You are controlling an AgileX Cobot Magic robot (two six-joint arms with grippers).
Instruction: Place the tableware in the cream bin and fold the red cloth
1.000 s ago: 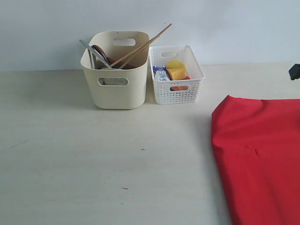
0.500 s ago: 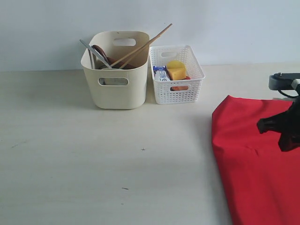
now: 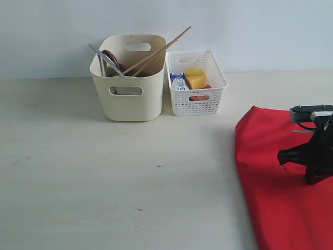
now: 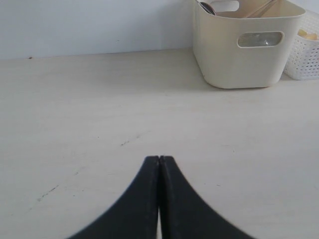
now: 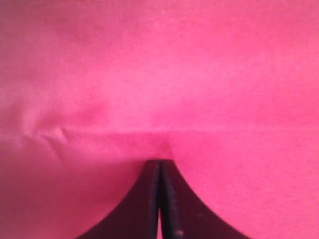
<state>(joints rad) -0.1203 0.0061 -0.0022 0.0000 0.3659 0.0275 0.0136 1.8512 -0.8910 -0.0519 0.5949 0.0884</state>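
The cream bin (image 3: 128, 101) stands at the back of the table and holds tableware: two wooden chopsticks (image 3: 161, 49) lean out over its rim, beside a silver knife (image 3: 104, 57) and a dark brown piece (image 3: 111, 56); the other pieces are hidden inside. The red cloth (image 3: 276, 198) lies flat at the right front. My right gripper (image 3: 315, 179) is shut, its tips down against the cloth (image 5: 199, 74), with nothing seen between the fingers (image 5: 159, 162). My left gripper (image 4: 159, 158) is shut over bare table, well away from the bin (image 4: 239, 59); it is out of the exterior view.
A white lattice basket (image 3: 195, 101) right of the cream bin holds a cheese wedge (image 3: 196, 80), a milk carton (image 3: 178, 83) and other food. A wall stands close behind both bins. The pale table (image 3: 130, 177) stretches left of the cloth.
My right arm has come in from the right edge and moved left and down onto the red cloth. The bins, their contents and the cloth have not shifted.
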